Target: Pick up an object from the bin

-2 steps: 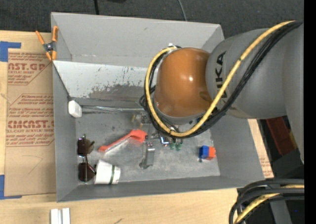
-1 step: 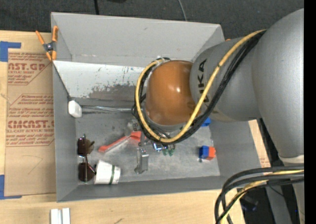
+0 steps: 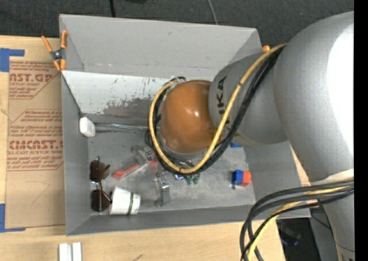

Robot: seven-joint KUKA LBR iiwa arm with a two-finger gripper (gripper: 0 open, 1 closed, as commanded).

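The big grey arm leans in from 3 o'clock over the grey bin, so its orange cover hides the pincer and I cannot tell if it is apart or together. Nearest it lie a red stick at 8 o'clock, a silver metal piece at 7 and small green pieces at 6.

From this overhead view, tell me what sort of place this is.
Probably a robotics lab's bin-picking station: a KUKA arm reaches into a grey metal bin holding loose sunglasses and a blue-and-orange block.
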